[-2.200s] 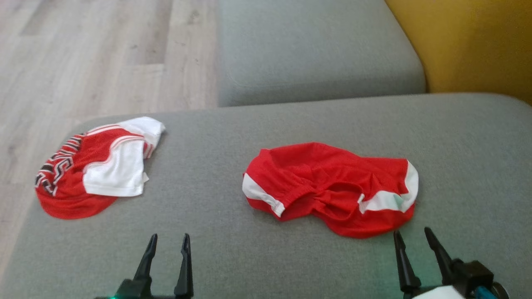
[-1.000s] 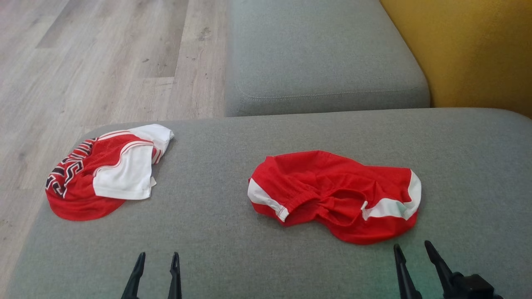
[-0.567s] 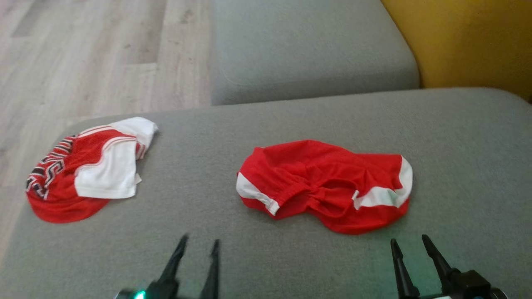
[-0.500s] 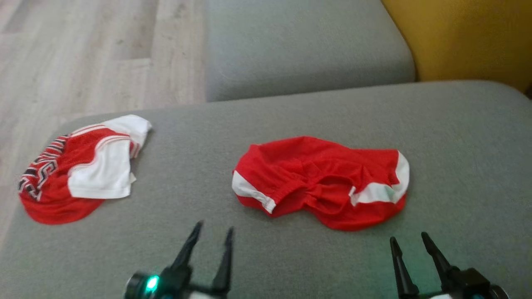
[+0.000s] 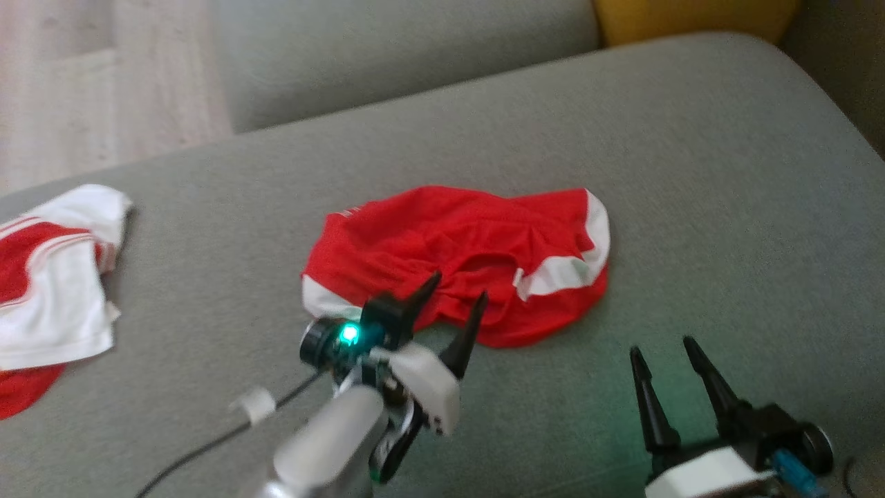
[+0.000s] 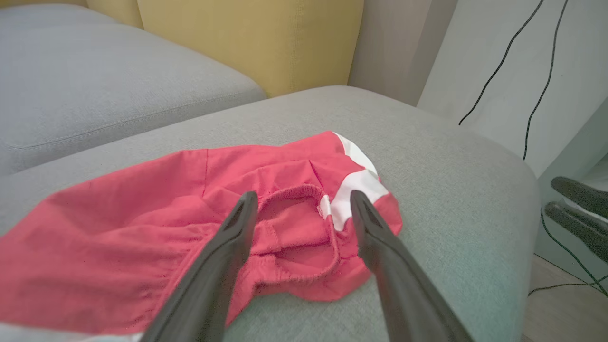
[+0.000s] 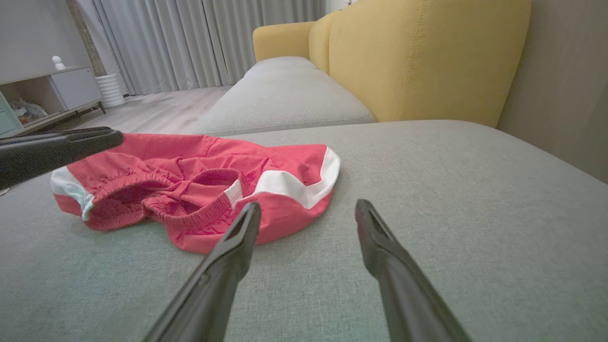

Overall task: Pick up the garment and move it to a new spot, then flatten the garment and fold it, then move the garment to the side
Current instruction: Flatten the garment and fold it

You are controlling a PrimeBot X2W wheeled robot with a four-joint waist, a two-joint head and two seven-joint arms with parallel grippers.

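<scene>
Garment [image 5: 456, 242]: red cloth with white bands, crumpled in a low heap at the middle of the near grey cushion [image 5: 691, 173].

Handling, as judged:
- Light, limp and soft. No stiffness to keep a shape, so expect sagging and bunching once lifted.
- Smooth sports-type fabric, possibly a little slippery. Pinch deep rather than at a bare edge.
- Not fragile. No special care beyond avoiding a snag on the fingertips.
- Recommended hold: elastic waistband [image 6: 294, 191], a gathered, thicker ridge on the side facing the near edge of the cushion. A single thin layer elsewhere likely to slip or drag unevenly.
- For flattening, take two well-separated holds along the waistband, or one at each white-banded side.

Count, near to far across the cushion:
- Grippers, two.
 - right gripper [image 5: 661, 346]: above the near right part of the cushion, jaws wide, nothing between them.
 - left gripper [image 5: 459, 286]: above the near middle of the cushion, jaws wide and empty, fingers straddling the waistband in the left wrist view. Contact with the cloth not determinable.
- Garments on the cushion, two: the red one at the middle, plus a second garment [image 5: 48, 304], red and white, at the left edge of the cushion, well apart and partly out of frame.
- Grey cushions, two: the near one, and a far grey cushion [image 5: 380, 55] beyond its far edge.
- Beyond the far right corner of the cushion, a yellow backrest [image 5: 691, 14], made of two yellow sections in the right wrist view.
</scene>
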